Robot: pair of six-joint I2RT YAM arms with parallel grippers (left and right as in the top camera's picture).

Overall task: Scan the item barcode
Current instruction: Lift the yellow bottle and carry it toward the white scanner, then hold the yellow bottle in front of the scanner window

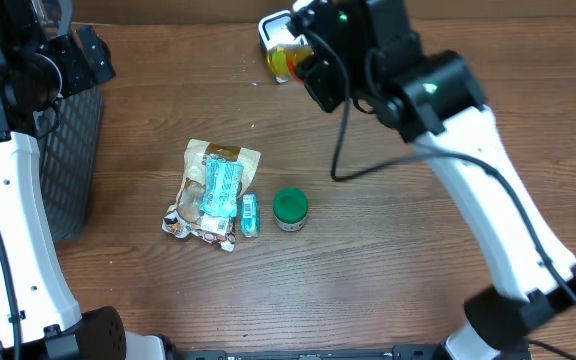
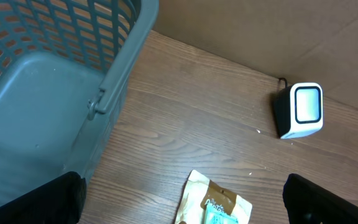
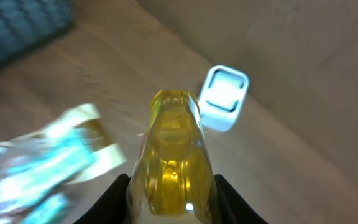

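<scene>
At the far edge of the desk (image 1: 418, 260), the right pincer (image 3: 171, 199) is clamped on a yellow bottle (image 3: 173, 155), held above the wood just beside the white scanner (image 3: 224, 98). At the left, the left pincer (image 2: 182, 202) hangs wide apart by the grey basket (image 2: 42, 93). A snack packet (image 1: 213, 190) and a green tub (image 1: 290, 208) lie mid-desk.

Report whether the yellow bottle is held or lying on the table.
Held. The right hand has its fingers on both sides of the yellow bottle, raised above the table.
</scene>
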